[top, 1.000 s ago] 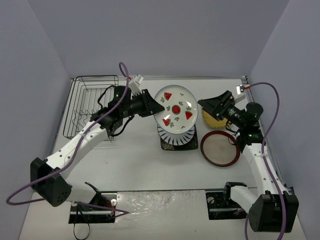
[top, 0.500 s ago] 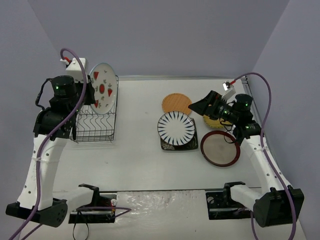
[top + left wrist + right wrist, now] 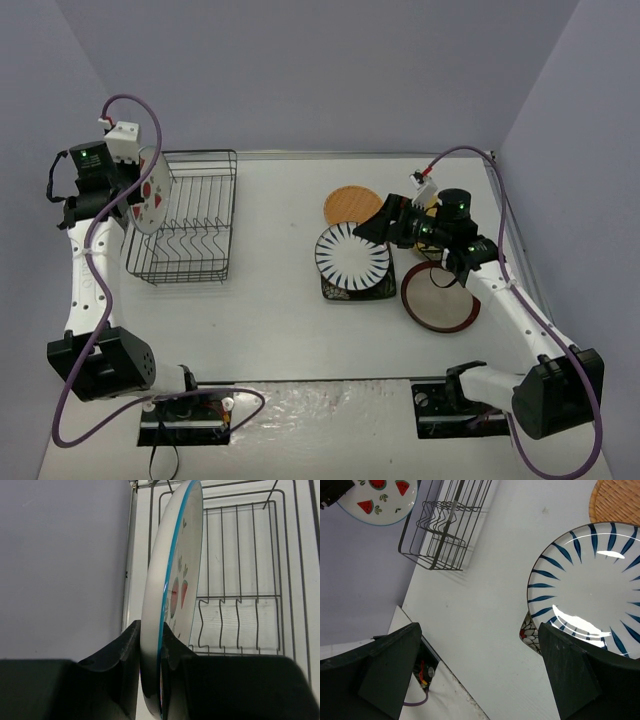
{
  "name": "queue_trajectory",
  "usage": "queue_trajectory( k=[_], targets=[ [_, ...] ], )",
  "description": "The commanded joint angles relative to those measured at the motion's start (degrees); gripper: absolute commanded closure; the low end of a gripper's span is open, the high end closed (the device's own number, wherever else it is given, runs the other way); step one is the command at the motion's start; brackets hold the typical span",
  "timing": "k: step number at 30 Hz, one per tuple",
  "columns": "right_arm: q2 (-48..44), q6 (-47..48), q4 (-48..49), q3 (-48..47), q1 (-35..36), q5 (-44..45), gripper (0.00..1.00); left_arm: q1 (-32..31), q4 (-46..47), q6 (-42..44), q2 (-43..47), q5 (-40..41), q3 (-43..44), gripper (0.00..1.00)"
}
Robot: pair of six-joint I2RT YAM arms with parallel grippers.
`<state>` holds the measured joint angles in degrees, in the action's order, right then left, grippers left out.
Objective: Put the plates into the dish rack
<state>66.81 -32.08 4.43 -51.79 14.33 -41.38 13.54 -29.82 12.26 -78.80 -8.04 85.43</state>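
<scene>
At the upper left of the top view, the left gripper is clamped on the rim of the watermelon plate, which hangs on edge with its painted face turned toward the frame's right. The dish rack lies on that same side. In the left wrist view the plate runs bottom to top as a thin edge-on sliver. It sits over the rack's left rail, with the divider prongs just to its right and farther below.

The plate looks lined up with the slots already. I judge the coming move to be a short shift right and toward the frame's lower edge, then down between two prongs.

The right gripper stands fully apart over the striped plate, holding nothing and well away from the rack.
</scene>
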Motion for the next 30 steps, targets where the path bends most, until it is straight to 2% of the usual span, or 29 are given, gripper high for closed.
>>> queue_trajectory(
  k=[1,12,30],
  targets=[
    [0.46,1.8,2.61,-1.96,0.44,-0.58,0.0,1.86,15.62,5.37,1.27,-3.91,3.26,1.0],
    [2.55,3.08,2.43,-2.35,0.52,-0.29,0.0,4.56,16.51,9.07,-1.62,-3.37,-1.42,1.0],
    [2.1,3.72,2.33,-0.67,0.33,0.62,0.0,6.12,23.87,2.32,-0.75,-4.01,-14.69,1.0]
  ],
)
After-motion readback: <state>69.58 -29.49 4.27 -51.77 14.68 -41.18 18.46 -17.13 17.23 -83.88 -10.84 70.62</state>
